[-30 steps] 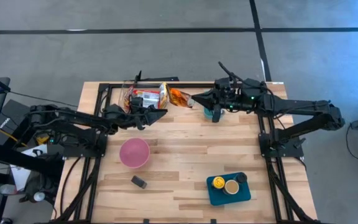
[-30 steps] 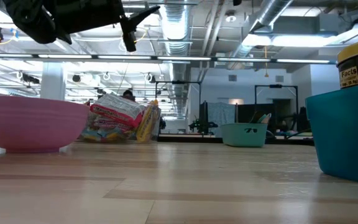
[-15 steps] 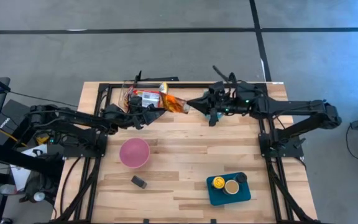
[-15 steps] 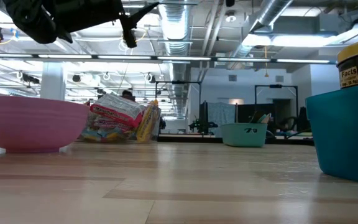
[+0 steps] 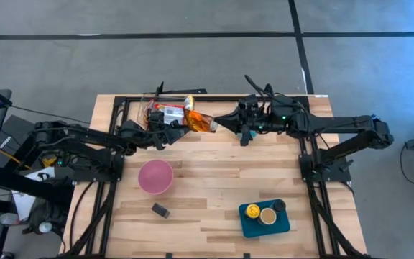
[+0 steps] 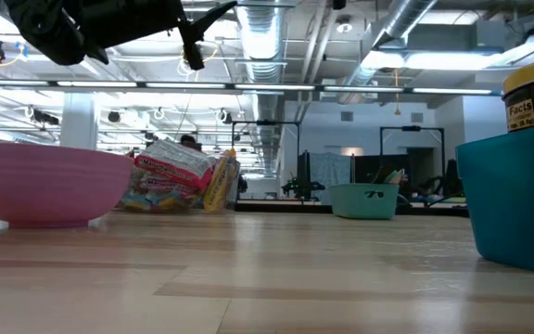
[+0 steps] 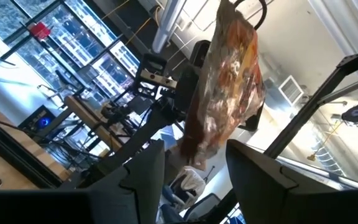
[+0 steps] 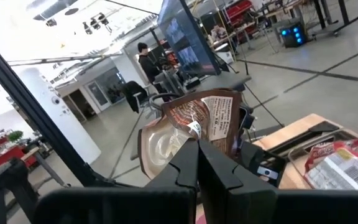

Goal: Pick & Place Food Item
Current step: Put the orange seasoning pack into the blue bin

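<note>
An orange-brown snack bag [image 5: 201,121] hangs in the air over the table's far middle, with my right gripper [image 5: 218,121] shut on it. My left gripper [image 5: 187,128] is open just left of the bag. In the left wrist view the bag [image 7: 229,81] fills the space ahead, and its lower end [image 7: 194,155] reaches down between that gripper's two spread fingers [image 7: 142,180]. Whether those fingers touch the bag, I cannot tell. In the right wrist view the bag [image 8: 194,121] stands right beyond the shut fingers. My right gripper pinches the bag's near edge [image 8: 199,138] between its two shut fingers. It comes in level from the table's right. The bag sticks out past the fingertips toward the table's left, lifted clear of the table.
A pile of snack packets [image 5: 165,111] lies at the far left. A pink bowl [image 5: 155,176] stands left of centre, with a small dark object [image 5: 161,210] near it. A blue tray [image 5: 246,224] with cans sits front right. A teal cup [image 6: 364,199] stands at the far side.
My right gripper has edged toward the table's left and rolled a little, staying shut on the bag. The bag has come closer to my left gripper, and the right arm now covers the teal cup in the high view.
</note>
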Controlling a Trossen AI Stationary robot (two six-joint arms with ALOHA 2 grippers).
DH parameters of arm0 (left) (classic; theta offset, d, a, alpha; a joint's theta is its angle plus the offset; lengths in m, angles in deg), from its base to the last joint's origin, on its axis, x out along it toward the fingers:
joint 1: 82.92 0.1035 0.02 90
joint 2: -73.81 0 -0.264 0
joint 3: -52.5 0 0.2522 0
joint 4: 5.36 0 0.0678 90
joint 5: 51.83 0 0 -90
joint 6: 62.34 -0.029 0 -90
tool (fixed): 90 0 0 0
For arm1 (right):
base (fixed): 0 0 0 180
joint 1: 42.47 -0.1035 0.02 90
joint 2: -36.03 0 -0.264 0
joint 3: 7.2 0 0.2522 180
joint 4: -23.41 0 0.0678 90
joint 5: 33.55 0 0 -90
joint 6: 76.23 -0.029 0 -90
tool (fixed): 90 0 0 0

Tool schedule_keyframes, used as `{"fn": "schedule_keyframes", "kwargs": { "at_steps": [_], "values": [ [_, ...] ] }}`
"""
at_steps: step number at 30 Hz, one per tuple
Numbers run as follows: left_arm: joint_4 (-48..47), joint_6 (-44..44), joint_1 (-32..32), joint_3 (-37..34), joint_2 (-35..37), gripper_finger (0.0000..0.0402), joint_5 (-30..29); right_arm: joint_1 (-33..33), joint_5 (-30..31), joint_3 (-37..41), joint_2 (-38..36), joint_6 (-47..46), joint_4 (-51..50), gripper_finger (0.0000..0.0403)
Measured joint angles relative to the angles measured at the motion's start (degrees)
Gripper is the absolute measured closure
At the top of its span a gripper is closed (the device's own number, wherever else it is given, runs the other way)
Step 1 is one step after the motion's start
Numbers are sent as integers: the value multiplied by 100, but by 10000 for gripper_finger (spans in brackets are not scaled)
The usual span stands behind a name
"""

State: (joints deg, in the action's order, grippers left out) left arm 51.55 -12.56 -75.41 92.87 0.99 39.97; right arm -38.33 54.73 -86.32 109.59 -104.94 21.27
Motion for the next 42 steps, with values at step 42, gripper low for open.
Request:
{"fn": "schedule_keyframes", "kwargs": {
  "at_steps": [42],
  "values": [
    [9, -149, 31, 0, 0, 356, -2, 11, -78, 0, 0, -478, -452, 403]
  ]
}}
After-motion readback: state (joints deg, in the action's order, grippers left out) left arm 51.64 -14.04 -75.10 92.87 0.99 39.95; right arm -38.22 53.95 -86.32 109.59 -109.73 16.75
